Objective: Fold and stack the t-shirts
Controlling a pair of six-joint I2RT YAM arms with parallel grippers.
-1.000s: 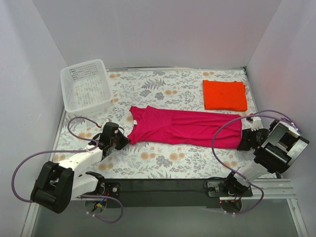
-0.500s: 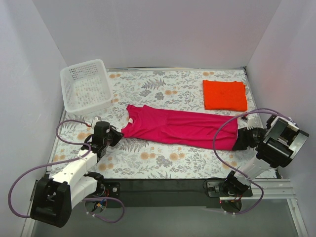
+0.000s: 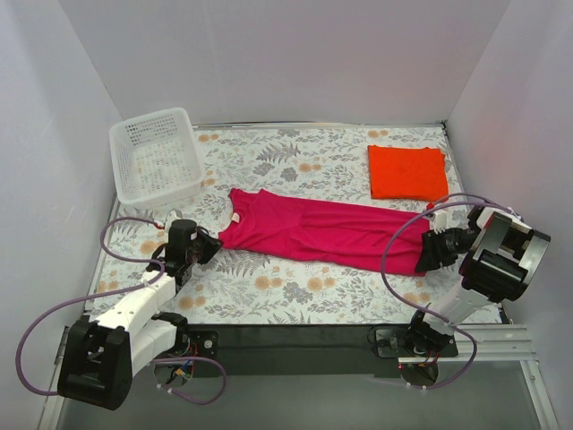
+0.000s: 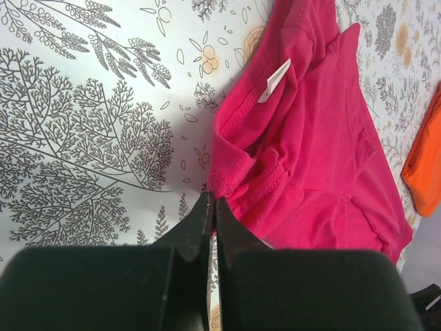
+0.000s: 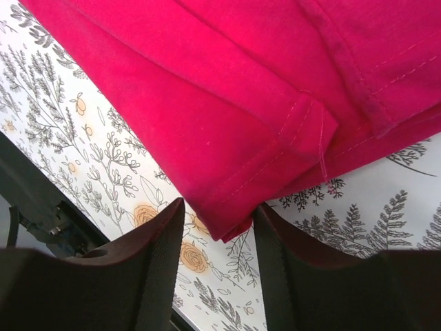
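The magenta-pink t-shirt (image 3: 322, 231), folded into a long strip, lies across the middle of the flowered table (image 3: 295, 291). My left gripper (image 3: 208, 245) is at its collar end, shut on the shoulder edge; in the left wrist view the closed jaws (image 4: 211, 201) pinch the ribbed edge of the pink t-shirt (image 4: 310, 152) below its white label. My right gripper (image 3: 428, 253) is at the hem end. In the right wrist view it (image 5: 219, 208) stands open, with the hem corner of the pink t-shirt (image 5: 241, 89) between its fingers, untouched. The orange-red t-shirt (image 3: 407, 172) lies folded at the back right.
A white perforated basket (image 3: 148, 119) stands at the back left corner. White walls close in the table on three sides. A black bar runs along the near edge by the arm bases. Purple cables loop from both arms.
The left gripper moved left and back with the collar end, pulling the pink shirt leftward and straighter. The right gripper slid in around the hem corner and its jaws narrowed.
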